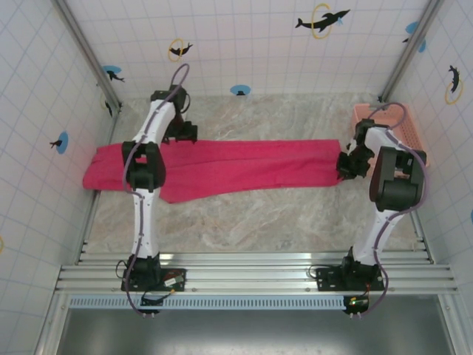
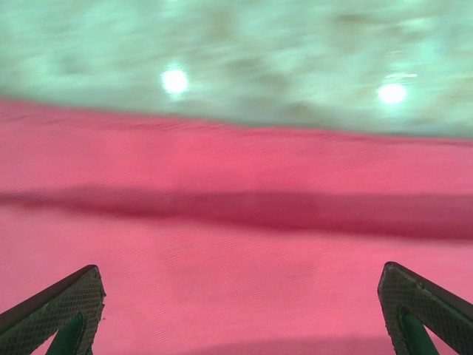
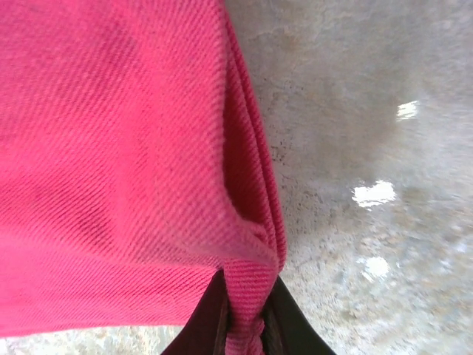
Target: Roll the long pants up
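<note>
Pink-red long pants (image 1: 244, 166) lie flat across the desk (image 1: 259, 222), no roll started yet; the right hand (image 3: 244, 314) pinches one end, the left hand (image 2: 240, 296) hovers spread above the cloth.

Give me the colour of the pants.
Plain bright pink-red all over; the long pants show best in the right wrist view.

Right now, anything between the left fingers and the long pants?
Nothing visible. The open left fingers hang over bare cloth of the long pants; the right fingers pinch one end.
</note>
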Controlling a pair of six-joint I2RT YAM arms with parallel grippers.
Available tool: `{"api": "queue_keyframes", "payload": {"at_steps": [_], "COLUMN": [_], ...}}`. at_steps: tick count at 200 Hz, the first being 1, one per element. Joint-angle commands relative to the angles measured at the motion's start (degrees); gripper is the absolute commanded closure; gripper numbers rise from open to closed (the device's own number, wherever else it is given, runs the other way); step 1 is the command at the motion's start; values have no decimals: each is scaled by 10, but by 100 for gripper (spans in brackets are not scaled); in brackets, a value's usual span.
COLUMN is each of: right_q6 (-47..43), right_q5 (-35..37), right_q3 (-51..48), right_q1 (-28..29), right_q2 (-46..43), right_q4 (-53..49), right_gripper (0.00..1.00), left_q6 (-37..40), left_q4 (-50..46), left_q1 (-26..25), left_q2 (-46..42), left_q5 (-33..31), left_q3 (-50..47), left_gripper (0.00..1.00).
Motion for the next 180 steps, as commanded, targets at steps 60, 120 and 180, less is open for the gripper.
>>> {"api": "queue_keyframes", "payload": {"at_steps": [60, 120, 180], "right_q6": [-60, -50, -38], "right_q5": [-9, -21, -31], "right_q3": [158, 172, 212], "right_q1": [-36, -29, -18], "right_q2": [-47, -35, -10], "right_q4": [-97, -93, -90], "right_gripper": [100, 100, 100], "left_q6": [-78, -89, -142], "left_q4": [2, -6, 77], "left_q1": [-49, -67, -113], "left_q2": [-2, -117, -123], "left_q5": [117, 139, 242], "left_q3": [-34, -58, -202], "left_gripper": [3, 2, 2]}}
